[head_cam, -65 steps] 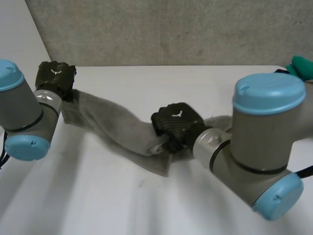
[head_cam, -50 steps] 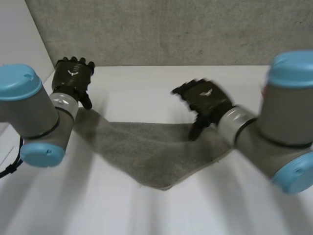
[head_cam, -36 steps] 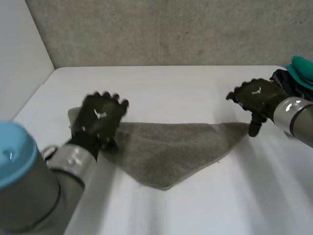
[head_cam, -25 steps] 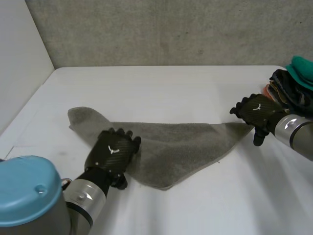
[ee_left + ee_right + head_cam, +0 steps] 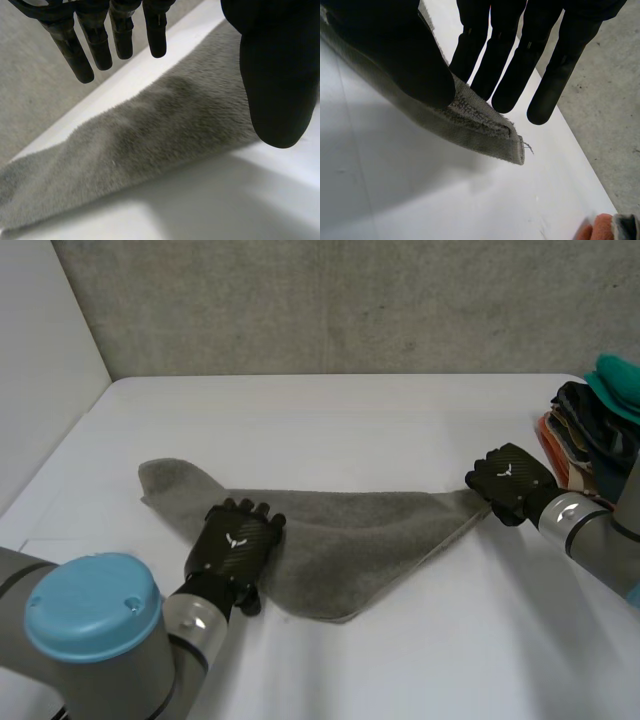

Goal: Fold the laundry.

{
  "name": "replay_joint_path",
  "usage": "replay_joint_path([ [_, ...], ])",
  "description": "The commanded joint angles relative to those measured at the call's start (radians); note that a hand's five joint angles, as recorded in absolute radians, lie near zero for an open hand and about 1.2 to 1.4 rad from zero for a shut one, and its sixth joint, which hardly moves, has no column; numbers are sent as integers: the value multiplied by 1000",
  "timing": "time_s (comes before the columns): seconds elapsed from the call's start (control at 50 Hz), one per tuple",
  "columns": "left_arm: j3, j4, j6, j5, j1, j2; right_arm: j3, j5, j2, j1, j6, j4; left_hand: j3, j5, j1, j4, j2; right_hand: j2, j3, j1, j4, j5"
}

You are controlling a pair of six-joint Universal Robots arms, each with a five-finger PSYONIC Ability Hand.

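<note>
1. Grey towel (image 5: pixel 350 540) lies spread on the white table (image 5: pixel 400 410) in a rough triangle, stretched from one hand to the other.
2. Left hand (image 5: pixel 235 545) sits palm down over the towel's near edge. The cloth's rounded end reaches out past it, on the side away from the right hand.
3. In the left wrist view its fingers (image 5: pixel 75 50) are straight and stand well apart from the thumb (image 5: pixel 275 75), a wide stance that holds nothing. The cloth runs flat under the palm, between fingertips and thumb. Whether the palm touches it cannot be told.
4. Right hand (image 5: pixel 510 480) is at the towel's opposite, pointed corner.
5. In the right wrist view its thumb (image 5: pixel 395 50) lies on one face of that corner and the straight fingers (image 5: pixel 520 65) stand against the other face, so the cloth is pinched between them. The corner's tip juts just past the thumb, raised off the table.
6. Beside the right hand, on the side away from the towel, sits a pile of clothes (image 5: pixel 590 430) in dark, orange and teal, apart from the towel.
</note>
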Motion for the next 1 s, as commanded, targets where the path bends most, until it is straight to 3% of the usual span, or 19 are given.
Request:
replay_joint_path([
  [0.02, 94, 108, 32, 3, 6, -152, 79, -4, -124, -3, 40, 52, 106, 120, 77, 112, 105, 215, 207, 256, 200, 237],
  [0.08, 130, 108, 52, 3, 6, -199, 99, 3, -136, -3, 53, 53, 300, 314, 271, 305, 299, 215, 207, 256, 200, 237],
  [0.18, 174, 108, 106, 5, 10, -233, 107, 31, -141, -4, 56, 63, 1126, 1140, 1098, 1132, 1126, 215, 207, 256, 200, 237],
  [0.24, 179, 106, 118, 5, 16, -220, 107, 75, -167, -4, 56, 87, 1128, 1142, 1100, 1134, 1127, 215, 207, 256, 200, 237],
  [0.38, 173, -2, 100, 9, 7, 76, 84, 137, -328, -7, 48, 254, 1128, 1142, 1100, 1134, 1127, 215, 207, 256, 200, 237],
  [0.48, 252, -220, -10, 80, -37, 240, 32, 140, -468, -7, 56, 382, 1128, 1142, 1100, 1134, 1127, 215, 207, 256, 200, 237],
  [0.6, 377, -453, -104, 129, -25, 279, -40, 138, -574, 5, 96, 506, 1128, 1142, 1100, 1134, 1127, 215, 207, 256, 200, 237],
  [0.68, 432, -492, -110, 129, 38, 250, -49, 123, -590, 10, 152, 520, 1128, 1142, 1100, 1134, 1127, 215, 207, 256, 200, 237],
  [0.76, 487, -461, -93, 126, 136, 100, -54, 126, -552, 52, 192, 501, 1128, 1142, 1100, 1134, 1127, 215, 207, 256, 200, 237],
  [0.88, 594, -424, -70, 120, 160, -132, -102, 189, -341, 201, 215, 454, 1128, 1142, 1100, 1134, 1127, 215, 207, 256, 200, 237],
  [1.0, 720, -412, -61, 120, 162, -324, -111, 296, -239, 237, 264, 364, 1128, 1142, 1100, 1134, 1127, 215, 207, 256, 200, 237],
])
